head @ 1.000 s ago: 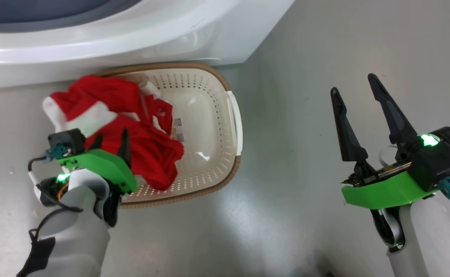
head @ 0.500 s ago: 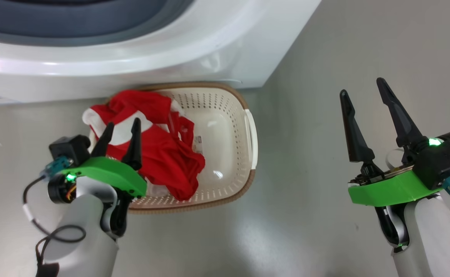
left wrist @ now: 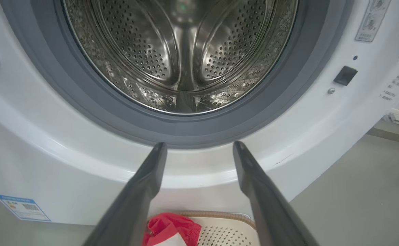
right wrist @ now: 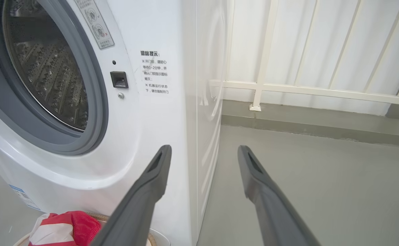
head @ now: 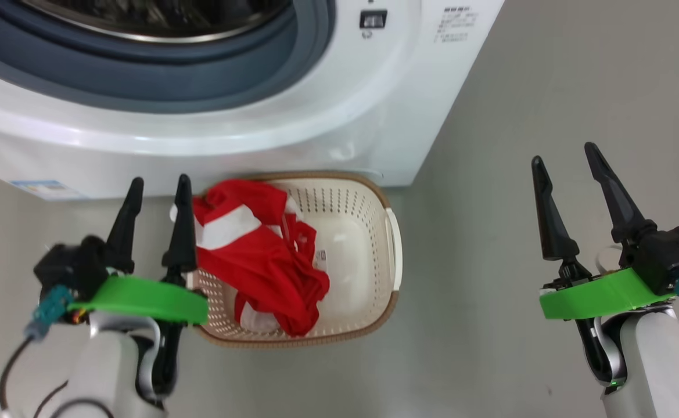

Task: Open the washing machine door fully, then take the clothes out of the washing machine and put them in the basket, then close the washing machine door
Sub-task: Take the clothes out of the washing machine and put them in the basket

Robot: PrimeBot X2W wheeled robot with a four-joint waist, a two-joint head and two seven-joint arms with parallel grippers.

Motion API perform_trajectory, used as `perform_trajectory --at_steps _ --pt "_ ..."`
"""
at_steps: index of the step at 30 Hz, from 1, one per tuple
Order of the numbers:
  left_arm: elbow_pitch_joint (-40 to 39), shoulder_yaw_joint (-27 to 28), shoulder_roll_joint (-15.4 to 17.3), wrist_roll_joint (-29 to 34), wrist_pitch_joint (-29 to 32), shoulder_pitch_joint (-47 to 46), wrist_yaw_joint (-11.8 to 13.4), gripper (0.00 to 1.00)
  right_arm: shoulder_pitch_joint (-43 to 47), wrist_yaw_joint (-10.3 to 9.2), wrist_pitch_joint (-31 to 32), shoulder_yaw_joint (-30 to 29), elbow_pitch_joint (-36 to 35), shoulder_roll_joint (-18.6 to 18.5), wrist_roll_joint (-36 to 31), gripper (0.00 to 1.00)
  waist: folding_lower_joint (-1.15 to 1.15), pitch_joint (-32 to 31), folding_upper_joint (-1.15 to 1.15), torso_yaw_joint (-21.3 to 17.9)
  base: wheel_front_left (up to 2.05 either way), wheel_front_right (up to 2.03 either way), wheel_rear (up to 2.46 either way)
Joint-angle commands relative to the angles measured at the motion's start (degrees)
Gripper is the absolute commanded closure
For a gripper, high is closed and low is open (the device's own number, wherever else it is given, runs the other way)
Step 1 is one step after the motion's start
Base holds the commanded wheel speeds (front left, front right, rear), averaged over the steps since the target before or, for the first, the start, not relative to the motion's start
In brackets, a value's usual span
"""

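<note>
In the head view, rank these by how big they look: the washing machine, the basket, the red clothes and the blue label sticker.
1. washing machine, cut off by the frame yet biggest
2. basket
3. clothes, covering roughly the basket's left half
4. blue label sticker

washing machine: white casing, smooth and glossy, with soft highlights along the curved front.
drum: inside the washing machine; polished steel, perforated, mirror-bright.
gasket: around the washing machine's mouth; grey-blue rubber, matt and smooth.
sticker: low on the washing machine's front; blue-and-white printed label, flat, paper-like.
basket: at the foot of the washing machine; cream plastic, perforated, slight sheen, with a brown woven-look rim.
clothes: red cloth with white panels, soft, matt, creased.
floor: grey, smooth, dull sheen.
left gripper, right gripper: dark matt plastic jaws on smooth bright-green plastic mounts.
</note>
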Motion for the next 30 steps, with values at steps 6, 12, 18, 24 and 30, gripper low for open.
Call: perform_trajectory --at_steps 6,12,18,24,30 --pt "-9.9 2.9 0.7 4.7 -0.7 6.2 0.2 0.00 2.2 0.26 -0.4 -0.1 -0.1 0.0 -0.4 0.00 0.00 -6.4 0.00 1.5 0.00 0.00 0.00" --pt "-15.0 3.4 0.7 5.6 -0.7 10.8 0.3 0.00 3.5 0.26 -0.4 -0.8 0.3 0.0 -1.7 0.00 0.00 -9.9 0.00 1.7 0.00 0.00 0.00" --pt "-17.6 3.5 0.7 6.9 -0.7 14.7 1.2 0.00 5.1 0.26 -0.4 -1.7 0.3 0.0 -3.2 0.00 0.00 -13.2 0.00 1.8 0.00 0.00 0.00" --pt "-19.5 4.8 0.7 8.0 -0.7 18.6 1.9 0.00 7.5 0.26 -0.4 -1.9 -0.3 0.0 -3.4 0.00 0.00 -16.0 0.00 1.4 0.00 0.00 0.00" --pt "-20.3 6.9 0.6 8.2 -0.7 22.4 2.5 0.00 10.8 0.26 -0.4 -2.2 -1.6 0.0 -3.4 0.00 0.00 -18.8 0.00 0.7 0.00 0.00 0.00"
